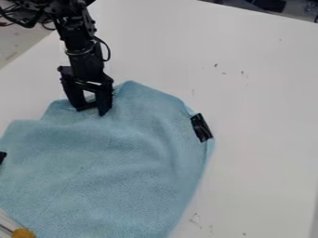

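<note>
Your pincer point(91, 111), black, two-fingered, is upper left, pointing down at the far edge of a light blue textured fabric cloth point(118, 162). Fingers stand apart: you can see a gap between them, with a narrow dark strip across its lower part (can't tell if that's finger or something on the cloth). Tips overlap the cloth's edge; can't confirm contact from this angle. I don't see cloth clamped.

Your arm point(79, 42) comes in from the top left, black, with a thin cable looped out beside its lower section.

Cloth lies spread on the white counter point(261, 107), covering most of the lower left, running out at the left and bottom of the view. Not flat: soft creases across the middle, far edge uneven, with a raised-looking peak just right of the pincer.

You've got a small glossy black patch point(202, 128) on the cloth's right edge, and another black piece point(2, 157) at the far left, cut off by the view. Bottom left corner: a rounded orange-yellow item point(23, 233) near the cloth, with a thin dark line beside it. A few small dark marks are scattered on the counter right of the cloth.
</note>
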Controlling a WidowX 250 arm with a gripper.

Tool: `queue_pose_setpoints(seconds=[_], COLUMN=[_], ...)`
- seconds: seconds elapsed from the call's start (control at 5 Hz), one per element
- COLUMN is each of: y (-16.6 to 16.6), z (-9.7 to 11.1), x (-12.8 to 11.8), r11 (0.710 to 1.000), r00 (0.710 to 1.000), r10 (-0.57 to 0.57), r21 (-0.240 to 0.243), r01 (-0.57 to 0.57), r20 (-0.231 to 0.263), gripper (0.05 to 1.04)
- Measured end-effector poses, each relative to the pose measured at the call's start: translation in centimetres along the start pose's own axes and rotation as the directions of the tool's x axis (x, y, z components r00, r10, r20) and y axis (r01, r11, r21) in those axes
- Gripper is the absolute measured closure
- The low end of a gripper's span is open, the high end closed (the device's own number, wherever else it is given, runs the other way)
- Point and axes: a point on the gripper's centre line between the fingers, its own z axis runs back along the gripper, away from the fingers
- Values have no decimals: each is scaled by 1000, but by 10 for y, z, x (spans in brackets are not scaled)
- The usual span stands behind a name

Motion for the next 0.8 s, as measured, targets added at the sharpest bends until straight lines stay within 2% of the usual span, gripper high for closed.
queue_pose_setpoints(seconds=[0.4, 0.6, 0.8], y=[7, 6, 6], z=[-2, -2, 0], x=[6, 5, 4], r11=[1000, 1000, 999], r00=[1000, 999, 999], r10=[14, 19, 43], r21=[-13, -12, -8], r01=[-14, -19, -42], r20=[15, 28, 17], gripper=[680, 862, 959])
